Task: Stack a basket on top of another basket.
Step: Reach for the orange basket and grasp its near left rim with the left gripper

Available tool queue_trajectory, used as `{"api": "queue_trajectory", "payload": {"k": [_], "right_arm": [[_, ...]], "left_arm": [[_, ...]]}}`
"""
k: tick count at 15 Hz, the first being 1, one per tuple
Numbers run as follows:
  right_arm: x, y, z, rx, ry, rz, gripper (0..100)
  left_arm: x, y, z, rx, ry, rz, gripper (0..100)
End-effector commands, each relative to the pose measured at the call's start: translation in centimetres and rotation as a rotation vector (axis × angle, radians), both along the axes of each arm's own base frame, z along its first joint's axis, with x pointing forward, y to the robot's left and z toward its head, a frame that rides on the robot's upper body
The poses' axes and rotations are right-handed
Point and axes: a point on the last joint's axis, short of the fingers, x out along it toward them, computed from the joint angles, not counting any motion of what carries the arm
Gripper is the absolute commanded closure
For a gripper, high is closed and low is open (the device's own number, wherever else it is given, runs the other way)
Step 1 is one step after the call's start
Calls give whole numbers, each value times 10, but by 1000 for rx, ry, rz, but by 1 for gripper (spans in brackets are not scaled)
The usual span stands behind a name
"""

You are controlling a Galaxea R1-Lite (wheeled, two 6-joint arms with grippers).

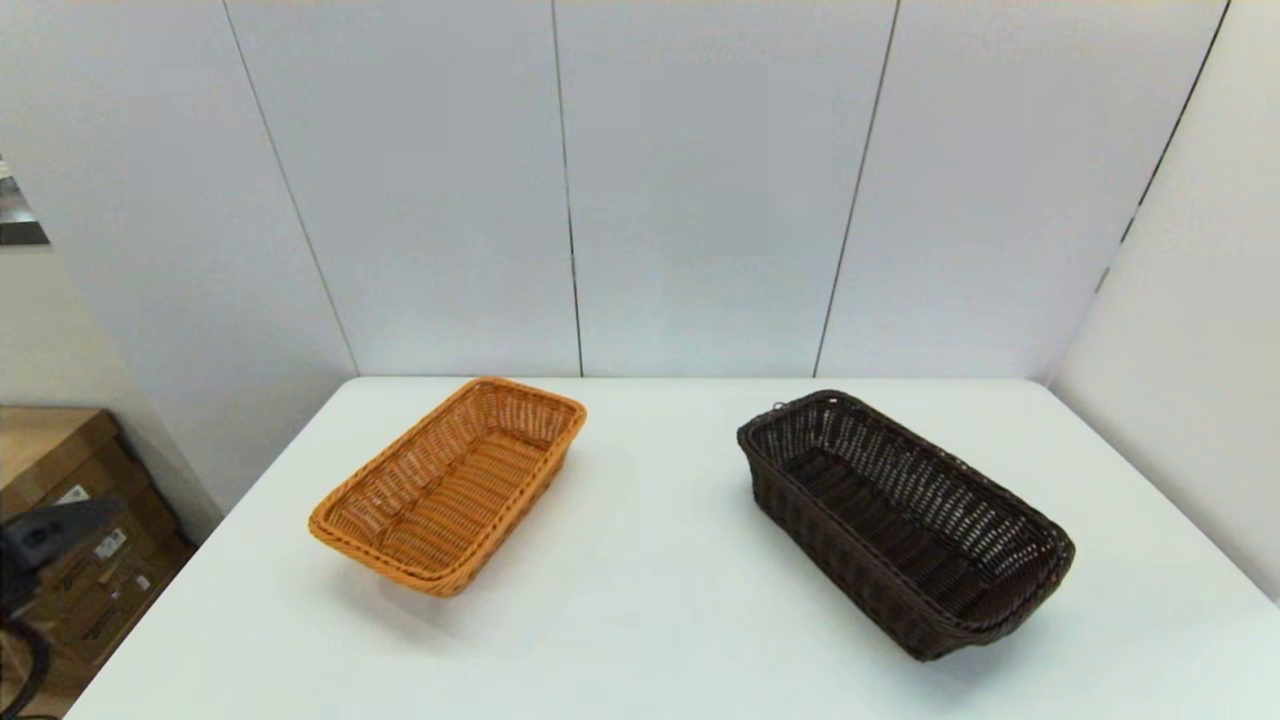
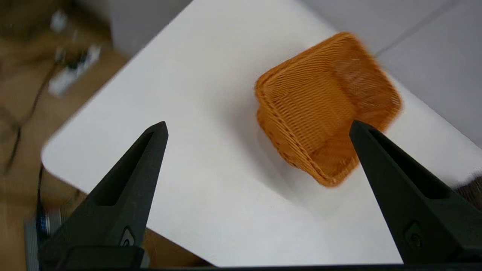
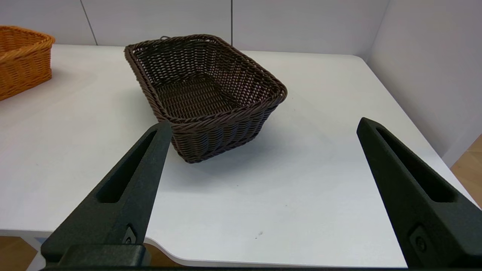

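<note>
Two baskets on the table, well apart, nothing stacked.

Orange-tan rectangular woven wicker basket [image 1: 450, 485] sits on the white table [image 1: 660, 590], robot's left side; dark brown rectangular woven wicker basket [image 1: 900, 520] on the right, w/ its small ring [image 1: 778, 408] at the far end. Both lie at an angle, far ends leaning toward each other, bare tabletop btwn them. Both upright, nothing in either. Cardboard boxes [image 1: 70, 520] off the table's left edge, lower down. Wall panels [image 1: 640, 180] behind the table's far edge.
</note>
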Motion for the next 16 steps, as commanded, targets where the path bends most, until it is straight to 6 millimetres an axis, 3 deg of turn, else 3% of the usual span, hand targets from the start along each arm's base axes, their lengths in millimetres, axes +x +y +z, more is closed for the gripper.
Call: {"api": "queue_trajectory", "payload": {"k": [1, 4, 10, 16], "right_arm": [[0, 0, 0, -2, 0, 1, 0], [0, 0, 0, -2, 0, 1, 0], [0, 0, 0, -2, 0, 0, 0], [0, 0, 0, -4, 0, 1, 0]], "left_arm": [[94, 1, -39, -179, 299, 203, 0], [127, -6, -62, -219, 395, 238, 0], [169, -29, -80, -268, 463, 164, 0], [186, -41, -100, -317, 543, 112, 0]]}}
